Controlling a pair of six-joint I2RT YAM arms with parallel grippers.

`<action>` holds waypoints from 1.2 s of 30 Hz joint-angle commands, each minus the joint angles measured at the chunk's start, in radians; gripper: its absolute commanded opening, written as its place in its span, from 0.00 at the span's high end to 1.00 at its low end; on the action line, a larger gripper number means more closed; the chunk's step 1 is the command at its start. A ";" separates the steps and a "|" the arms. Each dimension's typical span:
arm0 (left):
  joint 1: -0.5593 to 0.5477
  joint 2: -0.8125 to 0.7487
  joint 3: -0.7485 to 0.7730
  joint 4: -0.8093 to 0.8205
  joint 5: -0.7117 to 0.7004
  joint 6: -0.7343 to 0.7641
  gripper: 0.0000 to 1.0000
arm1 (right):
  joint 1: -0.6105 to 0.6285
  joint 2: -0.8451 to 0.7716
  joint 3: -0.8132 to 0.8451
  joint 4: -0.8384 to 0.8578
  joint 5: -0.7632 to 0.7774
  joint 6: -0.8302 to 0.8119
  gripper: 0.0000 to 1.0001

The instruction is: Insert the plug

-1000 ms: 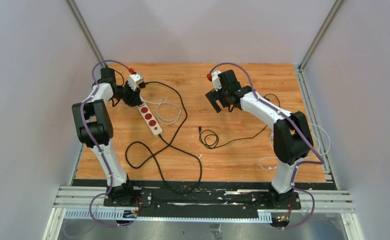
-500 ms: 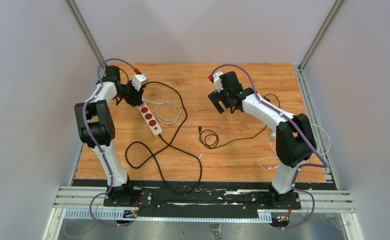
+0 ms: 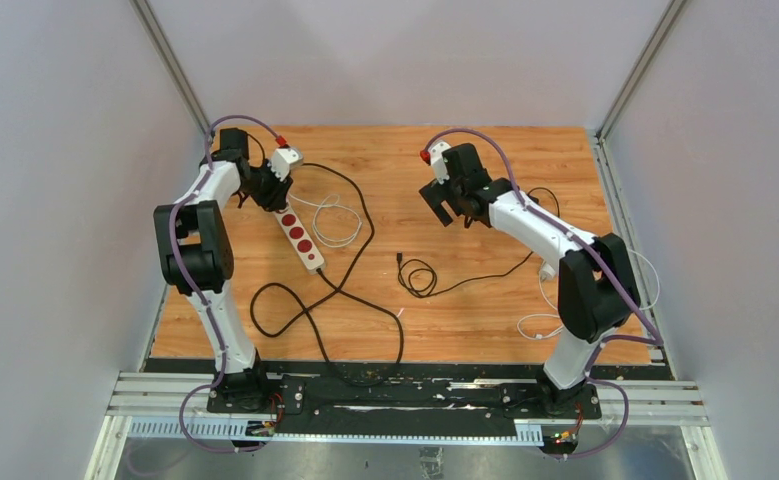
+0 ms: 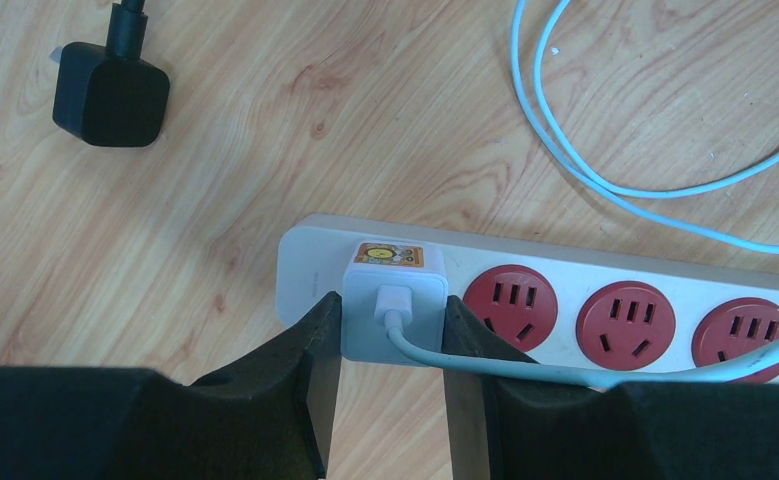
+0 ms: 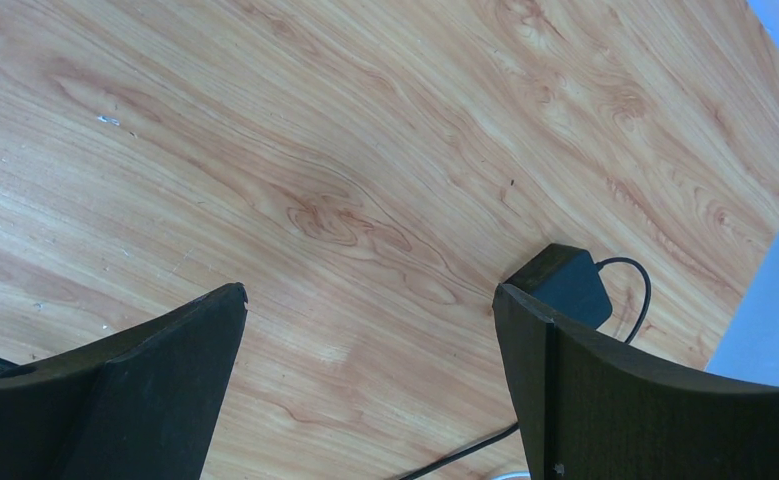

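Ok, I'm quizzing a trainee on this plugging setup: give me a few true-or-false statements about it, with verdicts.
1. The left pincer is shut on the white plug. True.
2. The white plug sits at the middle of the power strip. False: it is at the strip's end, with three red sockets free beside it.
3. The right pincer is shut. False: it is open and empty above the table.
4. A black adapter lies on the table apart from the strip. True.

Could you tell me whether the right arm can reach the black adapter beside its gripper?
Probably yes: the right gripper is open and empty, and the black adapter lies uncovered near one finger.
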 commanded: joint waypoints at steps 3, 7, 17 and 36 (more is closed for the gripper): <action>0.002 0.078 -0.075 -0.089 -0.081 0.007 0.95 | 0.013 -0.054 -0.017 0.004 0.017 -0.019 0.00; 0.017 0.054 -0.083 -0.090 -0.026 0.016 0.81 | 0.013 -0.078 -0.028 0.007 0.013 -0.014 0.00; 0.020 0.045 -0.050 -0.090 0.023 0.015 0.67 | 0.039 -0.099 -0.031 0.004 0.033 -0.011 0.00; -0.009 0.108 -0.063 -0.162 -0.126 -0.063 1.00 | 0.053 -0.079 -0.054 0.071 0.097 -0.081 0.00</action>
